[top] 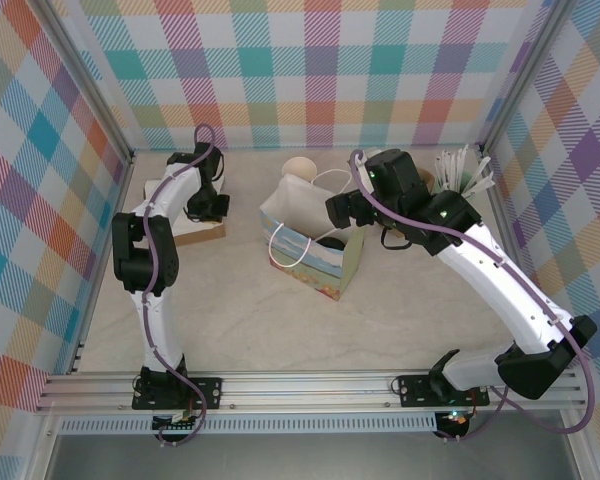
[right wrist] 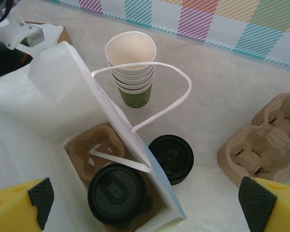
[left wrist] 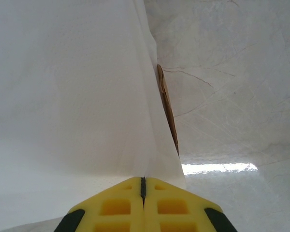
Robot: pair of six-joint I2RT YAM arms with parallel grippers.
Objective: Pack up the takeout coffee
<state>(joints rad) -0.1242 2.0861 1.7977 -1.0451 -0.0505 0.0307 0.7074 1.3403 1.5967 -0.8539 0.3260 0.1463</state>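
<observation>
right wrist view: you have the right gripper spread wide, its yellow fingers at the two lower corners, holding nothing, above the open white bag. the takeout coffee sits inside the bag, seated in the near pocket of a brown pulp carrier; only its black lid shows. a second black lid lies on the table just outside the bag wall; whether a cup is under it cannot be told. a stack of cups stands behind the bag. left wrist view: your left gripper is pressed together, tips against a white sheet; whether the sheet is pinched cannot be told. top external view: the left gripper is well apart from the bag, to its left.
</observation>
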